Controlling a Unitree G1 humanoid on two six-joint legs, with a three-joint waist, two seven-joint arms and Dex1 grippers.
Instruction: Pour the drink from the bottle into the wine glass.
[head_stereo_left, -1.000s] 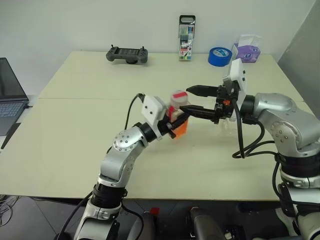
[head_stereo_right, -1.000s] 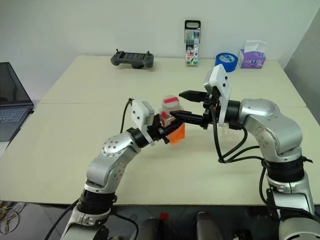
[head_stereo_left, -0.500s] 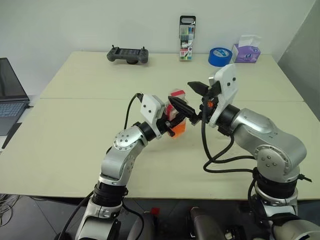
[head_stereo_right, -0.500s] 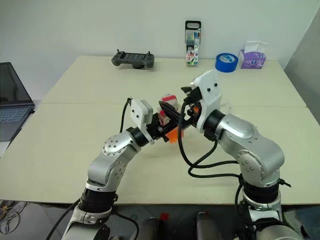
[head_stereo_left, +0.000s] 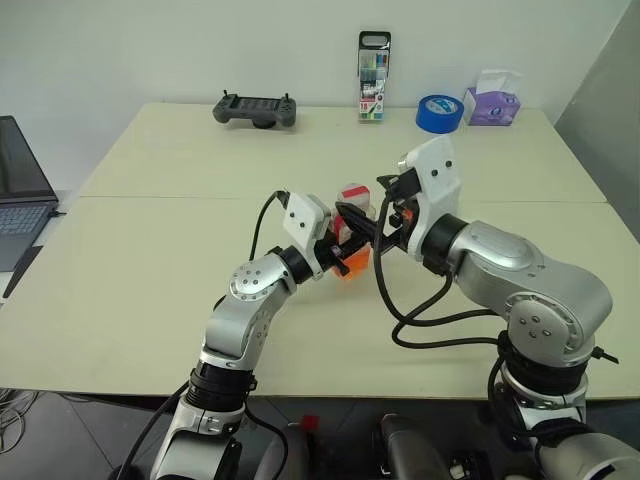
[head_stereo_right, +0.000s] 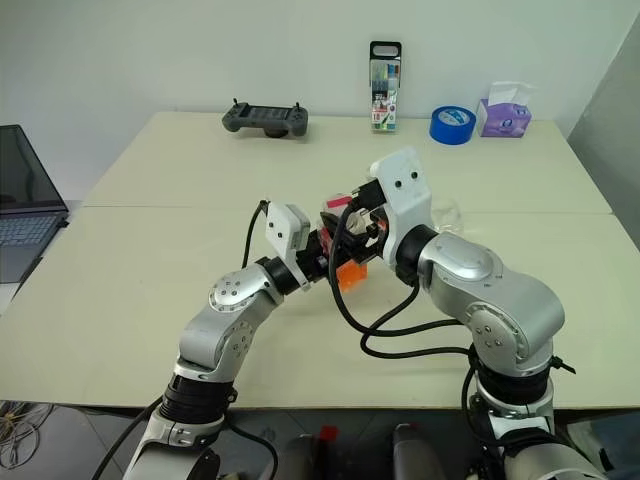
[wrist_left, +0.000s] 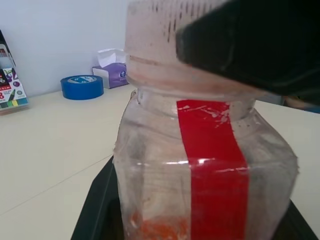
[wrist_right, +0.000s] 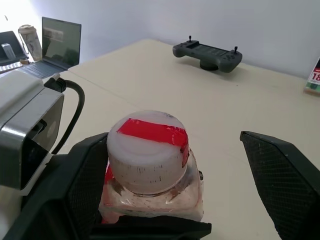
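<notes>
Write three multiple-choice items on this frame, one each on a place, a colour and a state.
1. Where does the blue tape roll lie?
A. at the table's far edge, beside the purple tissue box
B. next to the laptop
C. under the bottle

2. What colour is the liquid in the small clear plastic bottle?
A. green
B. orange
C. blue

3. How does the right gripper stand?
A. shut on the cap
B. shut beside the bottle
C. open, one finger on each side of the cap

Answers: 1 A, both head views show the roll and the box side by side at the far edge. 2 B, orange drink shows low in the bottle. 3 C, the right wrist view shows its fingers spread around the white cap.
</notes>
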